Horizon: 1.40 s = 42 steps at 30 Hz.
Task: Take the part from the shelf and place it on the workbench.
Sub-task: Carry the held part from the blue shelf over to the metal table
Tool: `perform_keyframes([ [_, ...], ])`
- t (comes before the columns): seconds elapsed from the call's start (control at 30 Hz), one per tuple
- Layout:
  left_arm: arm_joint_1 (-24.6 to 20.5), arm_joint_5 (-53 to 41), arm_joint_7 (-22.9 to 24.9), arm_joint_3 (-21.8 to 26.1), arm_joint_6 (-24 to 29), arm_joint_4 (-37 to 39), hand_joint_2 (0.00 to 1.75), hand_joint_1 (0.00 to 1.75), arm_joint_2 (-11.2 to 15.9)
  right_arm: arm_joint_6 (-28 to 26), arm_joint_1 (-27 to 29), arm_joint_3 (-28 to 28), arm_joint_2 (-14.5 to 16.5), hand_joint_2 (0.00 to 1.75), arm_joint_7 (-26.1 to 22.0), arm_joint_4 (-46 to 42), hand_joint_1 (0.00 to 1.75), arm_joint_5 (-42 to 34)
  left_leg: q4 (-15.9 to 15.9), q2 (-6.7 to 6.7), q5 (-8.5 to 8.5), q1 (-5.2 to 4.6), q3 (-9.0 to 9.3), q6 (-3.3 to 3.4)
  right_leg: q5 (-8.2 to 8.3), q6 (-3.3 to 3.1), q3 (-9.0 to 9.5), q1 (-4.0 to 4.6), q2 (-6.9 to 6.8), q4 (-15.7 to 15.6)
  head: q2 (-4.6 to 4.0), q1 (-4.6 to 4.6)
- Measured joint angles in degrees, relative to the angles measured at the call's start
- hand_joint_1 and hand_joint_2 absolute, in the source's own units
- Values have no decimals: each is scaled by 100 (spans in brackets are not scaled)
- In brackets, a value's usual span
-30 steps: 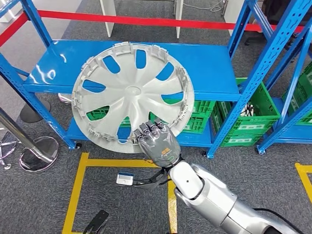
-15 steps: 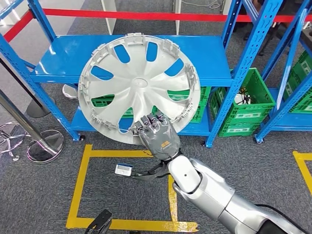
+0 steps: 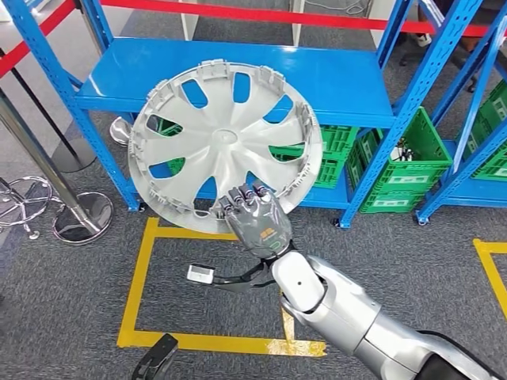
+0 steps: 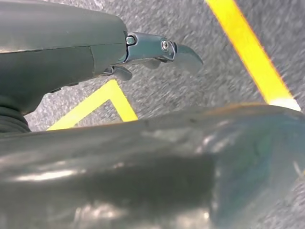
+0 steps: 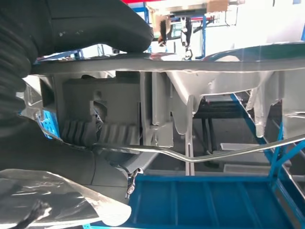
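1. One silver wheel cover (image 3: 224,146) is gripped at its near rim by the right hand (image 3: 256,222), fingers closed over the edge.
2. Compared with half a second ago, the whole scene has shifted, so the camera has moved; the yellow floor tape (image 3: 140,277) now shows more of its near side, and the hand keeps its grip at the same rim spot.
3. Cover: round, pale grey, with curved spokes, cut-out windows and clip tabs around the rim; it is held tilted in front of the blue shelf (image 3: 335,79), above the floor.
4. Right wrist view: the cover's ribbed inner rim (image 5: 151,119) lies against the hand.
5. Left hand (image 4: 158,47): hangs over grey carpet; whether it is open cannot be told.
6. Green crates (image 3: 413,170) sit on the lower shelf, right.
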Motion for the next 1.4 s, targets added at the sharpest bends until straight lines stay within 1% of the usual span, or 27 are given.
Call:
perform_keyframes([
  [0.03,0,-1,0,-1,-1,-1,0,0,0,2,0,5,0,175,-1,9,175,1,7,0,56,-30,-79,18,-111,-24,-44,17,8,315,0,4],
  [0.07,2,-2,0,-2,-2,-1,0,0,1,2,1,11,0,175,-2,15,175,1,16,0,108,-59,-156,33,-92,-65,-4,46,14,462,0,3],
  [0.1,2,-2,0,-3,-4,-1,0,0,1,2,1,17,0,175,-3,20,175,1,27,0,152,-83,-221,43,26,-117,117,83,19,420,0,2],
  [0.17,3,-2,0,-4,-3,-1,0,0,-9,2,-5,24,1,175,-3,22,175,-2,43,-3,229,-114,-322,55,349,-276,627,196,39,-212,0,-1],
  [0.23,1,-5,-1,-10,5,-1,0,0,-38,4,-33,25,7,175,-7,21,175,-2,49,-2,320,-125,-401,38,428,-439,1199,294,49,-1075,0,-2],
  [0.27,0,-9,-1,-13,12,-1,0,0,-54,8,-54,25,9,175,-11,20,175,-2,40,0,380,-112,-439,19,412,-482,1356,328,53,-1364,0,-4],
  [0.33,12,-32,-1,-15,26,-1,0,0,-58,25,-77,31,11,175,-16,19,175,1,4,-1,497,-103,-493,-26,468,-473,1393,332,44,-1587,0,8],
  [0.4,37,-57,0,-19,40,-1,0,0,-52,39,-82,45,13,175,18,22,175,1,149,-16,357,-123,-591,-90,596,-462,1362,269,33,-1710,0,18],
  [0.5,70,-98,0,-25,67,-1,0,0,-61,43,-84,92,17,175,130,30,175,-1,1035,-20,-421,-26,-810,-241,715,-424,1231,183,3,-1756,0,-11],
  [0.53,80,-108,0,-26,77,-1,0,0,-62,46,-83,109,17,175,155,31,175,0,1370,-16,-569,27,-844,-296,745,-397,1160,168,-8,-1728,0,-16],
  [0.57,88,-116,-1,-27,86,-1,0,0,-62,51,-82,126,17,175,173,33,175,0,1613,-13,-563,80,-840,-352,775,-368,1083,148,-18,-1687,0,-15],
  [0.6,97,-128,-1,-30,97,-1,0,0,-63,58,-82,139,17,175,181,33,175,-1,1710,-11,-414,130,-786,-408,800,-338,999,124,-24,-1634,0,-17],
  [0.67,108,-156,-2,-40,114,-1,0,0,-74,67,-83,162,17,175,198,33,175,-1,1398,-8,-39,242,-473,-540,830,-279,816,68,-29,-1485,0,-19],
  [0.7,108,-167,-3,-50,121,-2,0,0,-89,65,-88,169,17,175,210,33,175,-1,1070,-11,-6,268,-244,-606,835,-245,718,54,-28,-1394,0,-28],
  [0.77,106,-175,-9,-64,134,-4,0,0,-116,56,-98,178,20,175,233,36,175,-1,473,-34,-193,272,105,-579,872,-165,555,44,-20,-1250,0,-38],
  [0.8,108,-179,-14,-67,138,-4,0,0,-124,55,-102,183,21,175,240,42,175,-1,323,-47,-290,236,168,-529,915,-120,484,38,-18,-1214,0,-41],
  [0.87,132,-188,-22,-67,137,-4,0,0,-121,57,-92,197,15,175,246,61,175,-1,253,-48,-297,211,99,-422,958,-42,359,9,-8,-1186,0,-40],
  [0.93,164,-200,-27,-68,134,-4,0,0,-107,60,-66,211,-4,175,247,75,175,-1,232,-28,-224,196,-12,-302,676,-4,190,-11,4,-942,0,-25],
  [1.0,173,-216,-34,-68,131,-4,0,0,-98,59,-50,221,-19,175,260,86,175,-3,228,-16,-133,157,-118,-187,158,-11,-13,-10,10,-279,0,4],
  [1.03,173,-222,-37,-69,129,-3,0,0,-99,57,-48,227,-22,175,272,95,175,-4,230,-15,-92,128,-169,-154,-14,-25,-96,-2,14,99,0,10],
  [1.07,175,-225,-37,-69,126,-3,0,0,-101,55,-46,236,-25,175,287,105,175,-3,233,-13,-51,97,-218,-132,-59,-48,-138,11,18,375,0,14],
  [1.1,179,-225,-38,-69,124,-3,0,0,-101,51,-44,244,-28,175,303,116,175,-2,235,-13,-13,69,-266,-117,25,-83,-103,29,22,483,0,14],
  [1.13,185,-225,-38,-68,121,-3,0,0,-101,48,-42,251,-34,175,319,124,175,-1,236,-14,24,44,-308,-106,195,-130,23,55,28,396,0,12],
  [1.2,189,-225,-44,-68,117,-3,0,0,-106,44,-46,257,-42,175,341,131,175,-4,237,-24,92,10,-376,-100,481,-262,520,129,52,-271,0,10],
  [1.27,192,-225,-52,-68,115,-4,0,0,-117,43,-51,254,-46,175,342,131,175,-7,231,-30,179,5,-426,-134,466,-341,1002,184,75,-1026,0,8],
  [1.33,200,-225,-56,-68,114,-4,0,0,-121,44,-53,249,-48,175,328,130,175,-4,186,-27,308,31,-481,-206,455,-338,1127,207,86,-1334,0,16],
  [1.4,216,-225,-57,-68,115,-3,0,0,-111,51,-47,245,-49,175,307,130,175,-2,179,-25,283,43,-553,-278,596,-342,1084,183,73,-1452,0,33],
])
